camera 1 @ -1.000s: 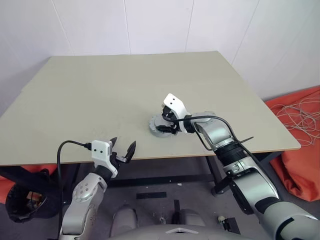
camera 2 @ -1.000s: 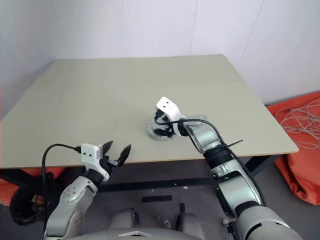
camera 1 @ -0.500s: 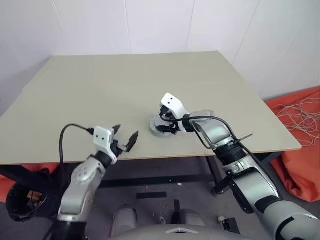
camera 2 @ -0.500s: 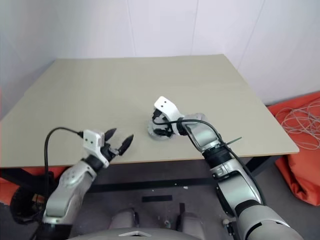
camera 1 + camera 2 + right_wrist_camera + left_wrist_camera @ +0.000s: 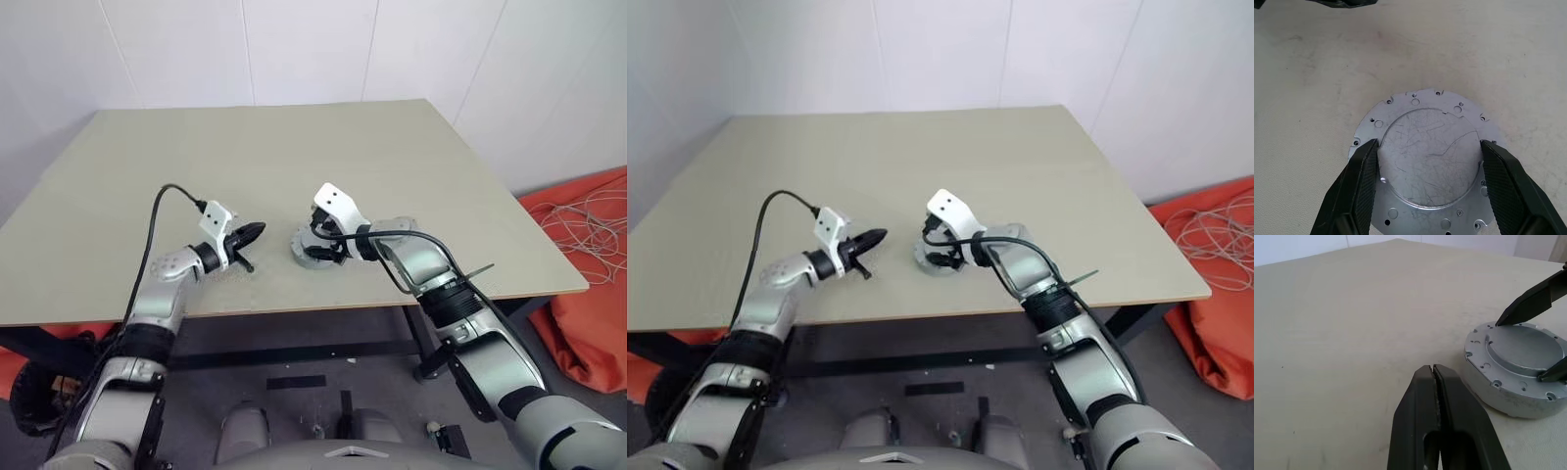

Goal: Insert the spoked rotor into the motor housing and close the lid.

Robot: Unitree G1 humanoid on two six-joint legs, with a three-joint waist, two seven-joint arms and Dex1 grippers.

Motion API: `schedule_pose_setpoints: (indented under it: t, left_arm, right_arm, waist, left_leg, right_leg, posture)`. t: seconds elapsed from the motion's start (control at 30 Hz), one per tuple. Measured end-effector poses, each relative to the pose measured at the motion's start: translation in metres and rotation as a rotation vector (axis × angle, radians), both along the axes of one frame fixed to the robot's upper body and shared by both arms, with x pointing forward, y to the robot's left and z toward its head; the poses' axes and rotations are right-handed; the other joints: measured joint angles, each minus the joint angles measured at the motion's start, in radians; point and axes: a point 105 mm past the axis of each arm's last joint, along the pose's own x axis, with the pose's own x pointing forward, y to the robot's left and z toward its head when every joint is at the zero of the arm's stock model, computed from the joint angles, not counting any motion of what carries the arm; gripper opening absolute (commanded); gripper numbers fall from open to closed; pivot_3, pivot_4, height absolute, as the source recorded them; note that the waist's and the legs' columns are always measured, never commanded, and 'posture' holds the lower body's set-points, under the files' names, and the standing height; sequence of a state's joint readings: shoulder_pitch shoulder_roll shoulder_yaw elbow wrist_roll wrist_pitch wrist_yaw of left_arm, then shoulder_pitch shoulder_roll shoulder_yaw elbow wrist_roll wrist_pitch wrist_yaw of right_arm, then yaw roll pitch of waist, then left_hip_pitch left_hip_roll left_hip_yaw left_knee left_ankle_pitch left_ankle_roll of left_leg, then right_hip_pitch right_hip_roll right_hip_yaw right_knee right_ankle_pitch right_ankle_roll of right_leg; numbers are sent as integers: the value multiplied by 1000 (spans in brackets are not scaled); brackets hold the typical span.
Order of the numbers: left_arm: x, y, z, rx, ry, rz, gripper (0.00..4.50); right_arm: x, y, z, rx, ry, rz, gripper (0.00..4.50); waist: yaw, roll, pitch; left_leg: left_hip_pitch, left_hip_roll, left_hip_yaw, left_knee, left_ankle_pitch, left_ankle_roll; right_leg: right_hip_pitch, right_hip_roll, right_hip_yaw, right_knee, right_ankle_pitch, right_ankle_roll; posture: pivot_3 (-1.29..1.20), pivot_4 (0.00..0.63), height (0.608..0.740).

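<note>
The lid (image 5: 1427,156) covered the motor housing (image 5: 1508,391), so its inside, perhaps with windings, stayed hidden.

A round silver-grey metal motor housing (image 5: 938,258) sits on the pale beige rectangular desk (image 5: 921,166), near its front edge. The right hand (image 5: 942,257) reaches down onto the housing, its black fingers set against its sides. The left hand (image 5: 872,238) hovers just left of the housing, apart from it, fingers pressed together and pointing toward it. Orange fabric (image 5: 1215,313) with pale cables lies on the floor at right.
</note>
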State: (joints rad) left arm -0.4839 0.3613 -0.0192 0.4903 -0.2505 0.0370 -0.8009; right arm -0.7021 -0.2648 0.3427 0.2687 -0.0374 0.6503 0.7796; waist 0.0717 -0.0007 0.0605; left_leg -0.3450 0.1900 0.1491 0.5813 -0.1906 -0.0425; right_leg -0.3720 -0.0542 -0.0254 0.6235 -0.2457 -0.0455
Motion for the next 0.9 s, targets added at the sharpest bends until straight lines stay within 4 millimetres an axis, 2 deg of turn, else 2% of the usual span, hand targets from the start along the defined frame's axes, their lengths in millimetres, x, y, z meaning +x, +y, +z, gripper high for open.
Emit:
schedule_pose_setpoints:
  t: [0.13, 0.33, 0.67, 0.9]
  left_arm:
    - [4, -16, 2, 7, 9, -111, 29]
    - [-1, -43, 3, 2, 40, -279, 29]
    - [4, -63, 4, 23, 63, -351, 29]
    - [3, -72, -9, 69, 126, -389, 29]
  right_arm:
    - [0, 1, 0, 1, 0, 0, 3166]
    - [0, 2, 0, 3, 0, -8, 3166]
    - [-1, 3, 0, 9, -1, -15, 3166]
    - [-1, 4, 1, 13, -4, -22, 3166]
  waist:
    - [0, 0, 0]
    - [0, 0, 0]
    - [0, 0, 0]
    - [-1, 0, 0]
  left_leg:
    - [0, 0, 0, 0, 0, 0]
    - [0, 0, 0, -1, 0, 0]
    - [0, 1, 0, -1, 0, -1]
    - [0, 1, 0, -2, 0, -1]
  right_leg:
    - [0, 0, 0, 0, 0, 0]
    - [0, 0, 0, 0, 0, 0]
    - [0, 0, 0, 0, 0, -1]
    - [0, 0, 0, 0, 0, -1]
  posture:
    - [0, 0, 740]
    - [0, 0, 740]
    - [0, 0, 740]
    - [0, 0, 740]
